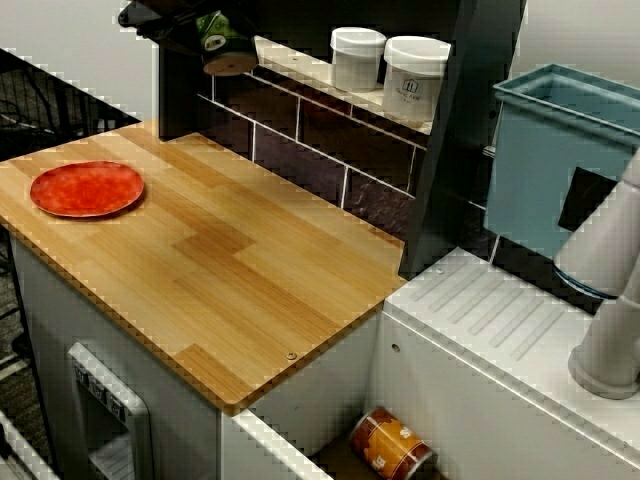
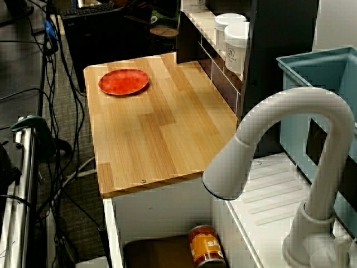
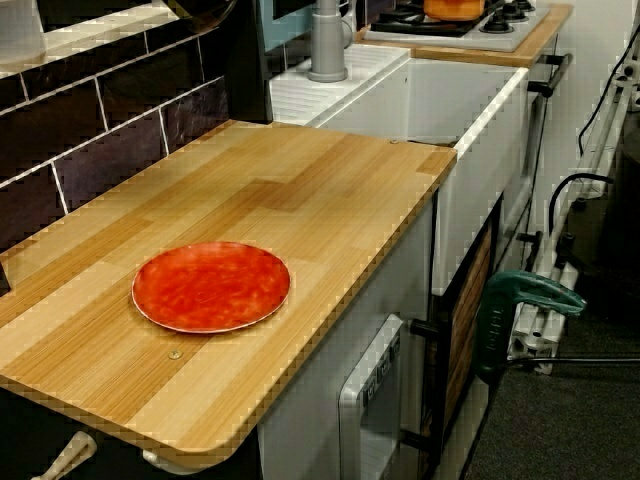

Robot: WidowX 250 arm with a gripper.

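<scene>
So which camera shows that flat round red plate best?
The low close view: the flat round red plate lies large and whole. The high front view and the high side view show it whole but small, far off.

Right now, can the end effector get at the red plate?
Probably yes: the plate lies alone on the open counter, nothing over it. The end effector hangs over the back corner, a green item at it.

Things around the gripper [image 1: 205, 38].
A red plate [image 1: 87, 188] lies on the counter [image 1: 230, 270] below it, well apart; two white jars [image 1: 415, 78] stand just along the shelf [image 1: 300, 68]; farther off, a blue bin [image 1: 540, 170], tap [image 1: 612, 300] and can [image 1: 392, 447].
</scene>
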